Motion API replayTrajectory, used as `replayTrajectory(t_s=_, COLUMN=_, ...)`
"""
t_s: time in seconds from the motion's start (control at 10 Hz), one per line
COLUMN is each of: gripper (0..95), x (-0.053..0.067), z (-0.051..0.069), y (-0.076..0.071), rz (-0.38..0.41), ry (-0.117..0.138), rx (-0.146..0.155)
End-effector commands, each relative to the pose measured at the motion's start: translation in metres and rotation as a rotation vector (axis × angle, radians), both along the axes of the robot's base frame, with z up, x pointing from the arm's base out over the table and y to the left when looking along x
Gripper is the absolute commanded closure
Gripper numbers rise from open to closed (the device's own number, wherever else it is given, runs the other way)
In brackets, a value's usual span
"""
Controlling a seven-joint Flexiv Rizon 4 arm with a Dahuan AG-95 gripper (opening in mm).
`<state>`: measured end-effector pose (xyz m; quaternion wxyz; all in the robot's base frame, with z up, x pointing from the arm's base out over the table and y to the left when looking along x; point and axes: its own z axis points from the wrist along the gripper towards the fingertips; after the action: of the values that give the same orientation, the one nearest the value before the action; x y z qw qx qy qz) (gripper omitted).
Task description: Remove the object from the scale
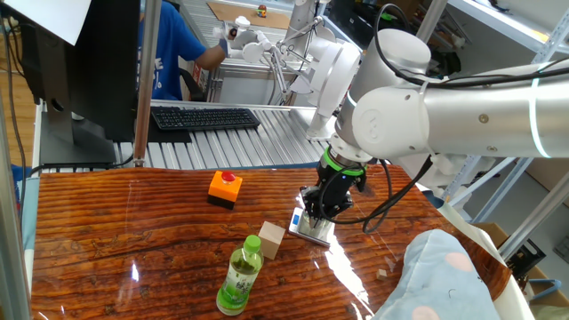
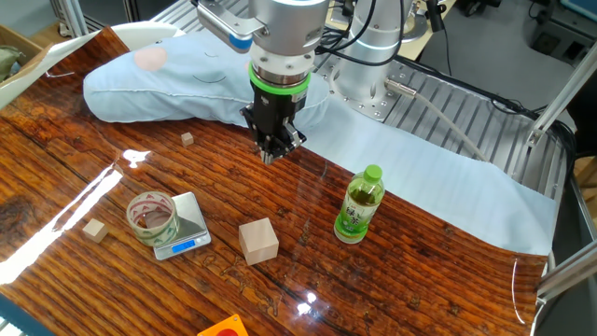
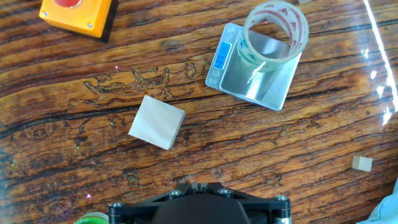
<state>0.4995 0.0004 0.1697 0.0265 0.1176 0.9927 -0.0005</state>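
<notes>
The object, a roll of clear tape with red printing, stands on the scale point(image 2: 193, 232), a flat silver plate with a blue display at one end. In the hand view the tape point(image 3: 273, 37) sits on the far part of the scale point(image 3: 249, 84), at the upper right. My gripper point(image 2: 270, 154) hangs above the bare table, up and to the right of the scale, well apart from the tape. Its fingers are together and hold nothing. In one fixed view the gripper point(image 1: 313, 213) stands in front of the scale point(image 1: 311, 231) and hides the tape.
A tan wooden cube point(image 2: 258, 240) lies right of the scale. A green-capped bottle point(image 2: 359, 205) stands further right. An orange box with a red button point(image 3: 78, 15) is at the hand view's upper left. Small wooden blocks point(image 2: 187, 138) point(image 2: 93, 230) and a pale blue pillow point(image 2: 187, 84) lie nearby.
</notes>
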Motion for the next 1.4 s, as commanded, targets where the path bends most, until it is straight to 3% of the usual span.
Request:
replayTrajectory(t_s=0.1, gripper=95.0, x=-0.0002, z=-0.0001, y=-0.0002, rz=-0.007, ry=0.0, rx=-0.001)
replayTrajectory(t_s=1.4, gripper=95.0, x=0.0005, z=-0.0004, y=-0.0004, rz=-0.044, ry=-0.005, rx=-0.004)
